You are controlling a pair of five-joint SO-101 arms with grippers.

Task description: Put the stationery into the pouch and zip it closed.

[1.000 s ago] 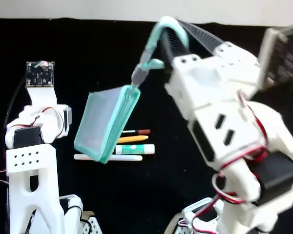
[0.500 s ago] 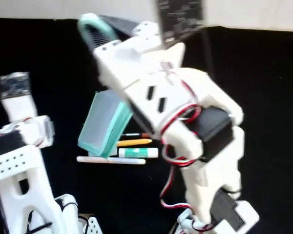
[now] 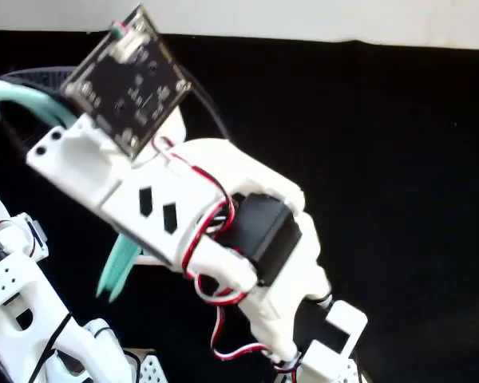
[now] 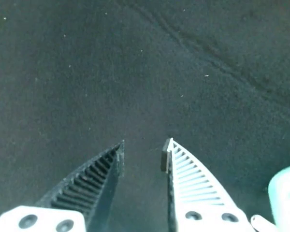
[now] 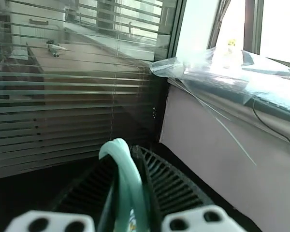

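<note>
The right arm (image 3: pixel 223 231) is held raised and lies across the high view, with its wrist camera board (image 3: pixel 128 76) tilted upward and its forearm stretched above the pouch (image 3: pixel 118 267). The right gripper (image 5: pixel 129 151) is pointed up and away from the table (image 4: pixel 135 63), toward a window hung with blinds (image 5: pixel 63 96). Its fingers (image 5: pixel 169 186) are closed on the teal strap (image 5: pixel 123 164), which is pinched between them and curves out past their tips. Of the pouch, a teal edge is seen hanging below the raised arm, the rest being hidden behind it; whether the pouch touches the table cannot be told. The left arm (image 3: pixel 12 287) is set low, beside the pouch. The left gripper (image 4: pixel 142 150) is aimed down at the black table, its fingers (image 4: pixel 188 179) parted by a narrow gap with nothing between them, and a pale teal corner of the pouch is seen just beside the white finger
</note>
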